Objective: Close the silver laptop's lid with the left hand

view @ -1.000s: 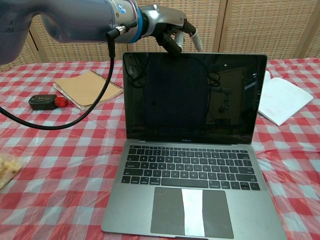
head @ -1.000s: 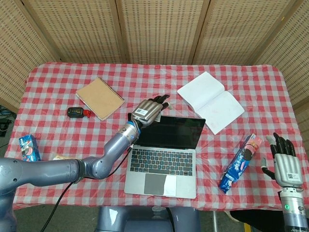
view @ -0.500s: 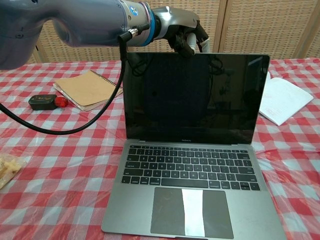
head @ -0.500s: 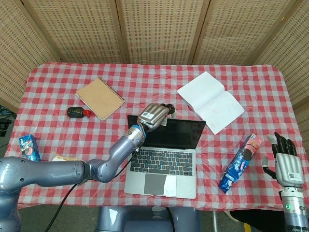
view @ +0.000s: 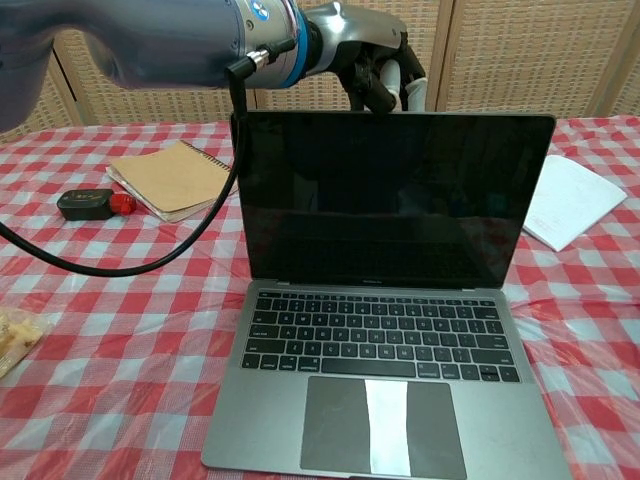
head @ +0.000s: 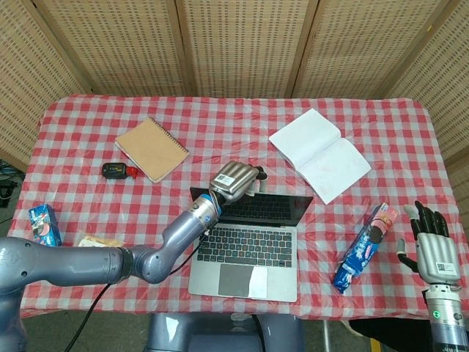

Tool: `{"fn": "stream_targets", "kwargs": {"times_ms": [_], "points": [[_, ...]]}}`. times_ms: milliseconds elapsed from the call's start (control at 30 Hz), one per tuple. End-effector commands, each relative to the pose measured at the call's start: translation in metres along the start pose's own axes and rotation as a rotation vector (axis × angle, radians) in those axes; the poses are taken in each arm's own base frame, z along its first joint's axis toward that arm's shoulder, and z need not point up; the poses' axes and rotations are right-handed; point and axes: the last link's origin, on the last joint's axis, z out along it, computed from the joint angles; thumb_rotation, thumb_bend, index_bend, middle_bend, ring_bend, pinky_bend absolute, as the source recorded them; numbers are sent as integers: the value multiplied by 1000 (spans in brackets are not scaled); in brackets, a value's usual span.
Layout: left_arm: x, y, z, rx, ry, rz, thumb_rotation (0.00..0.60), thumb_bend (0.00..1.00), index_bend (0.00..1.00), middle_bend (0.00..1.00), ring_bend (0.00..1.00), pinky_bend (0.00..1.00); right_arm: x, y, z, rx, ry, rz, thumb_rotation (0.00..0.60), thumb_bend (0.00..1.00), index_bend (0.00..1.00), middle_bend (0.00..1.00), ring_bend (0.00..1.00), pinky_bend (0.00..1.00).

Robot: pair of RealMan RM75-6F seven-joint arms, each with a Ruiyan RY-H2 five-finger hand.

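Note:
The silver laptop (head: 245, 246) (view: 385, 400) sits open at the table's front middle, its dark lid (view: 395, 195) standing about upright. My left hand (head: 236, 180) (view: 365, 55) rests on the lid's top edge from behind, fingers curled over it. My right hand (head: 431, 242) hovers off the table's front right corner, fingers spread and holding nothing; the chest view does not show it.
A brown spiral notebook (head: 152, 148) and a black-and-red device (head: 119, 171) lie left of the laptop. An open white notebook (head: 319, 155) lies at the back right. A blue snack tube (head: 366, 246) lies right of the laptop. Snack packets (head: 42, 224) sit at the left edge.
My left hand has moved toward me onto the lid's top edge, and the lid has tipped toward the keyboard. My right hand has stayed put.

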Motion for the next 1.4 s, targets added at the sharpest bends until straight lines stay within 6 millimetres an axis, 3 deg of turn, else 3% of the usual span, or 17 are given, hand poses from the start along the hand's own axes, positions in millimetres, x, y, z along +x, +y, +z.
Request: {"fn": "stream_targets", "kwargs": {"times_ms": [33,733,1400], "points": [[-3,0,-14,-13,-43,5,600,1000,555,374,389,496,1,-1,-1,4,1,0,600,747,0,0,0,0],[-19,6,-61,-88,-143,13,600,1000,555,375,389,496,2,-4,-3,12,5,-3,600,747,0,0,0,0],[-54,-3,-93,-103,-274,-87,600,1000,555,375,389,496,4,-8,-7,30,8,7,600,750,0,0,0,0]]}}
